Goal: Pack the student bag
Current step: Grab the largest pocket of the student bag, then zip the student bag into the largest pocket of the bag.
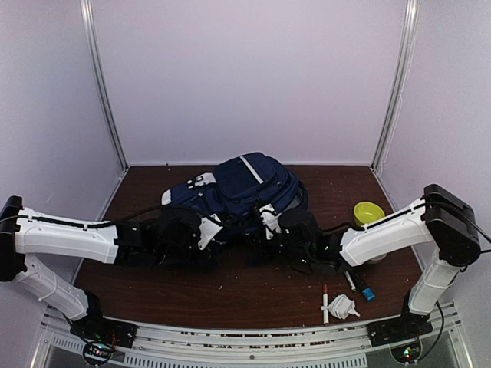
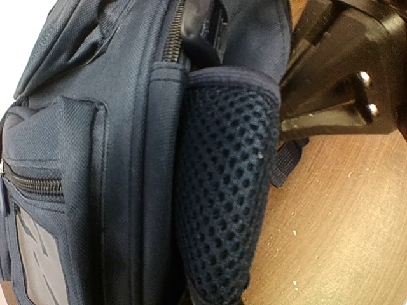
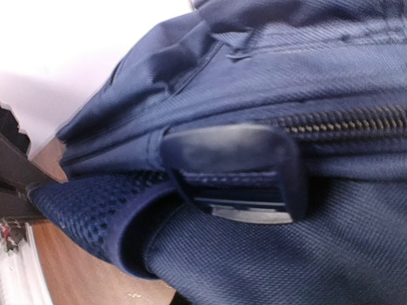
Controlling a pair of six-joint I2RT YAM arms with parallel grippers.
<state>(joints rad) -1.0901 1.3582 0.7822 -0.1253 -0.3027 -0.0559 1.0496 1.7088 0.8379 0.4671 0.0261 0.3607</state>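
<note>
The left gripper (image 1: 216,228) is closed beside the backpack's (image 1: 245,184) mesh side pocket (image 2: 222,190). The right gripper (image 1: 268,221) is by the backpack (image 3: 343,121); I cannot tell whether it is open or closed. The backpack lies mid-table (image 1: 230,295).

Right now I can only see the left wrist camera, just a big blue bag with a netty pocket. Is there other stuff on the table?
Observer: Yes. The top camera shows a round lime-green bowl right of the navy blue fabric backpack.
Operator: Any pens?
Observer: A thin white pen-like stick lies near the front edge, by the right arm's base.
Operator: Is it alone?
Observer: No, a crumpled white thing lies right beside it.
</note>
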